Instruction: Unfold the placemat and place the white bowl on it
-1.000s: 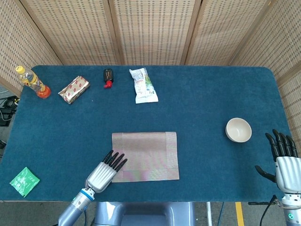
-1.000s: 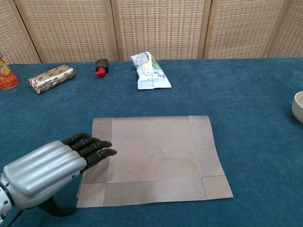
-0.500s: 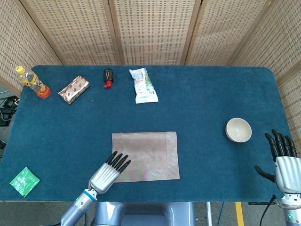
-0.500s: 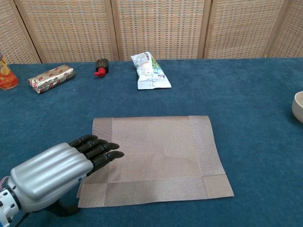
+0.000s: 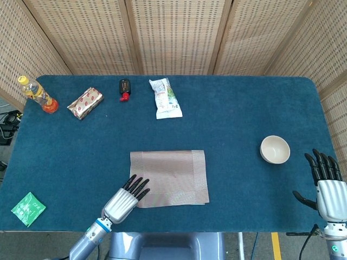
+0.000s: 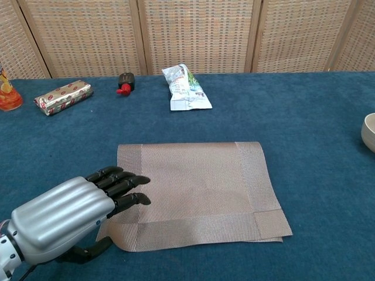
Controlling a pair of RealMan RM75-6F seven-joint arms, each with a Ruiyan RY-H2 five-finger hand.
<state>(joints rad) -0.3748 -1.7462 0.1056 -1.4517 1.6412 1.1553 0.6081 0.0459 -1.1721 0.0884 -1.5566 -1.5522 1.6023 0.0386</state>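
Note:
The folded tan woven placemat [image 5: 172,174] [image 6: 202,184] lies on the blue table near the front middle. My left hand [image 5: 126,199] [image 6: 67,216] is at its near-left corner, fingers lying on top and thumb tucked under the edge, pinching the mat. The near edge is raised a little, and two layers show at the near-right corner. The white bowl [image 5: 275,149] [image 6: 370,132] stands upright at the right, apart from the mat. My right hand [image 5: 327,184] hovers open by the table's front right edge, just nearer than the bowl, holding nothing.
Along the far edge lie a white snack bag [image 5: 165,98], a small black and red item [image 5: 124,89], a foil-wrapped pack [image 5: 85,102] and an orange-drink bottle [image 5: 37,94]. A green packet [image 5: 28,208] lies at the front left corner.
My left hand slid right onto the mat's near-left corner and its thumb went under the edge. The mat's near edge lifted and drew back slightly. The right hand barely moved.

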